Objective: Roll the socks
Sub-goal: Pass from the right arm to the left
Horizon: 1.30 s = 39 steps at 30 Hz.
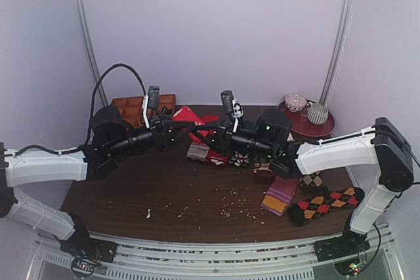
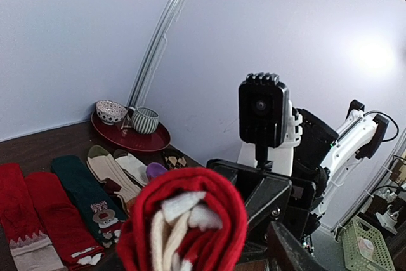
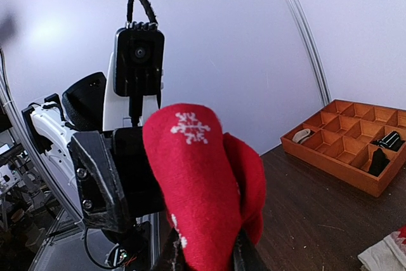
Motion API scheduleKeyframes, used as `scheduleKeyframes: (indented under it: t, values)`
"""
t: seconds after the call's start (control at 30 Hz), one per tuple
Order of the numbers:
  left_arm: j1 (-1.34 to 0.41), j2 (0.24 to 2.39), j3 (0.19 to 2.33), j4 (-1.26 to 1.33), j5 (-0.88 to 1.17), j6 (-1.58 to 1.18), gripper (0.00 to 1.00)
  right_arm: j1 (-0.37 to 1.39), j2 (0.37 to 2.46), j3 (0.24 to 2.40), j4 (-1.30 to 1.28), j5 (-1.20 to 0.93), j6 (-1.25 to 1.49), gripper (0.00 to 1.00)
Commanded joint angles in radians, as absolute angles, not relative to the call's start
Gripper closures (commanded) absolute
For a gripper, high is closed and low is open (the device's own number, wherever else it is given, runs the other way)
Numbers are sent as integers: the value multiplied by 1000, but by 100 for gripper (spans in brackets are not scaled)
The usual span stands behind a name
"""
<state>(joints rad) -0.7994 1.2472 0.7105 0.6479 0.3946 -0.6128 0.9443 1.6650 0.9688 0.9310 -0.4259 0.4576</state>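
Observation:
The socks [image 1: 195, 130] are a rolled bright red bundle held in the air between my two grippers, above the back middle of the table. In the left wrist view the bundle [image 2: 184, 226] shows end-on, with cream layers inside. My left gripper [image 1: 176, 129] is shut on it; one dark finger [image 2: 298, 252] shows at its right and the other is hidden. In the right wrist view the red fabric [image 3: 203, 182] carries a white snowflake and stands up from my right gripper [image 3: 206, 259], which is shut on its lower part. The right gripper [image 1: 209, 137] faces the left one closely.
An orange divided tray [image 1: 131, 106] stands back left. A dark red plate [image 1: 325, 128] with a bowl and a cup stands back right. Other socks lie flat: red ones [image 2: 25, 207], a green one [image 2: 85, 201], a purple one with an orange end [image 1: 281, 195], argyle ones [image 1: 325, 204]. Crumbs [image 1: 230, 211] dot the front.

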Motion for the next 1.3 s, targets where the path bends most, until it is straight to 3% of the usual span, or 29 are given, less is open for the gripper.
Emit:
scheduleKeyframes:
  t: [0.0,0.3,0.43,0.47,0.5,0.77,0.97,1.07,1.17,1.27]
  values:
    - [-802,1238,712,772,443,-593,44,953,1693,954,970,-489,507,100]
    - [-802,1270,729,814,492,-595,67,953,1709,946,1006,-504,537,100]
    - [-802,1297,733,863,536,-600,86,953,1715,960,992,-519,537,100]
    - [-802,1306,734,886,556,-603,97,953,1718,965,989,-524,538,100]
    - [-802,1315,736,903,572,-609,100,953,1720,967,988,-529,541,100]
    - [-803,1347,729,1033,688,-598,100,954,1741,986,1000,-575,574,99]
    - [-803,1310,764,901,650,-518,100,935,1728,993,984,-589,586,72]
    - [-797,1283,778,823,613,-472,100,909,1702,966,1031,-579,605,65]
    - [-782,1262,781,777,588,-456,100,870,1659,925,1060,-540,616,48]
    - [-764,1236,776,753,570,-451,100,819,1610,878,1100,-537,630,41]
